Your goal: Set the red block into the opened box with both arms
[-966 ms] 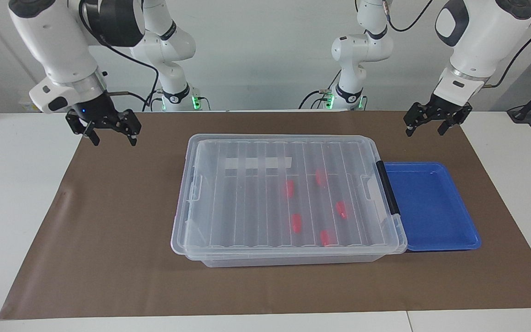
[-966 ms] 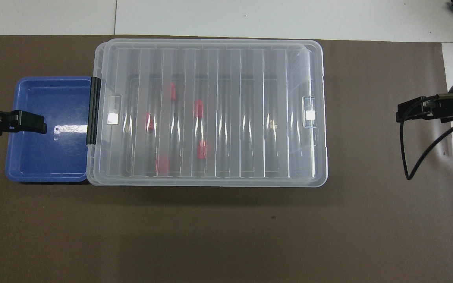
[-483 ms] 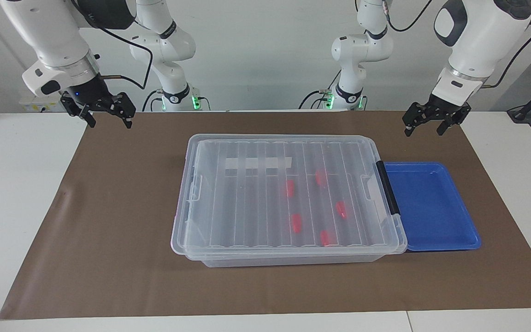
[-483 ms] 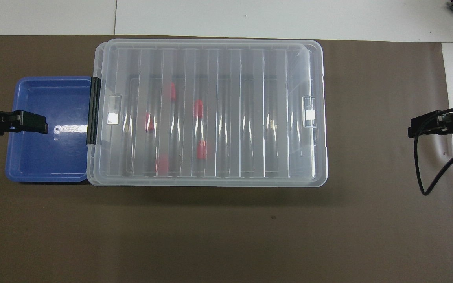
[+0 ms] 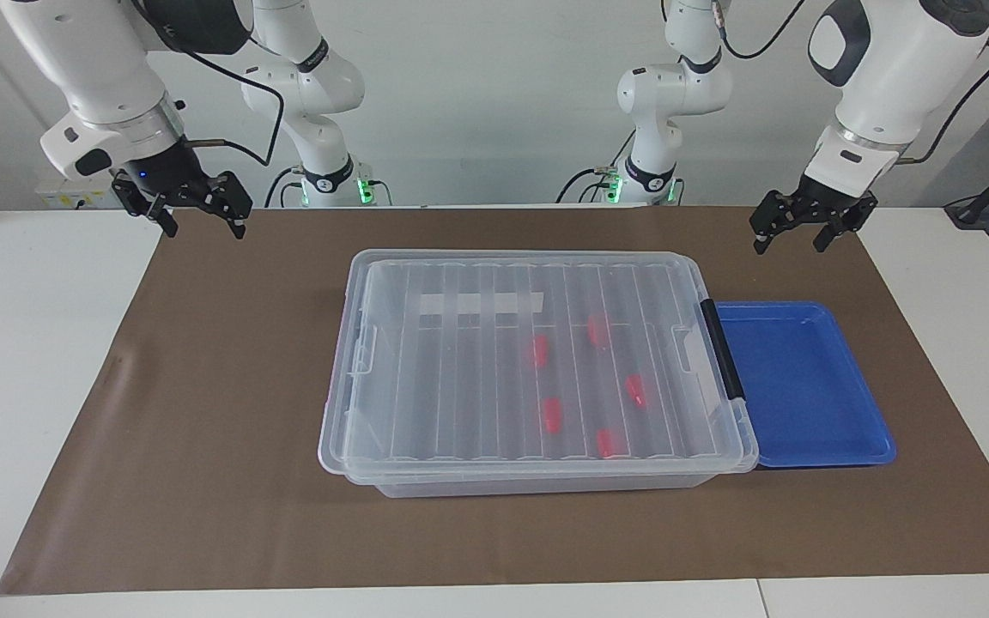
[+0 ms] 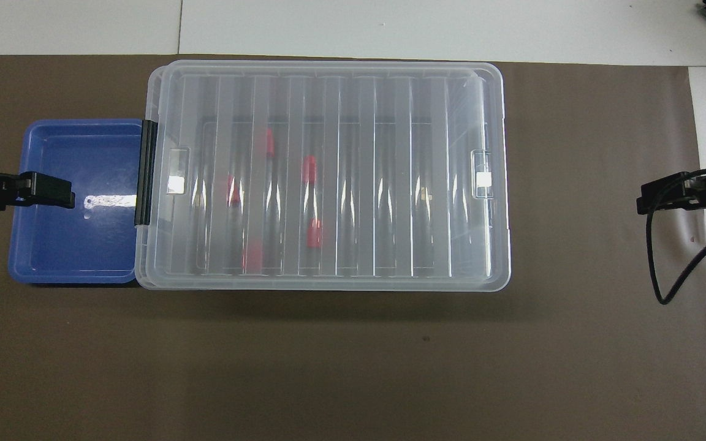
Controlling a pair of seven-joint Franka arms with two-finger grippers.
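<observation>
Facing view: five red blocks lie inside the clear box (image 5: 537, 360), all in the half toward the left arm's end of the table and all seen through its ribbed transparent lid (image 5: 460, 378), which sits flat over the rim and covers every one of them. The red block (image 5: 539, 351) nearest the middle of the box is a small, bright, chunky oblong lying lengthwise along the ribs; the other red blocks (image 5: 597, 329) are scattered around it, apart from one another, none stacked. A white label strip (image 5: 482, 303) shows at the side of the box nearer the robots, and a black handle bar (image 5: 722, 352) runs along the end toward the left arm. Just beside that end lies a flat blue tray (image 5: 803, 386), holding nothing, its edge tucked against the box. Box and tray rest on a brown mat (image 5: 203, 429) spread over the white table (image 5: 31, 343). The left gripper (image 5: 808, 227) hangs in the air over the tray, fingers apart and holding nothing. The right gripper (image 5: 200, 211) hangs over the mat at the right arm's end, well apart from the box, fingers likewise apart and holding nothing
</observation>
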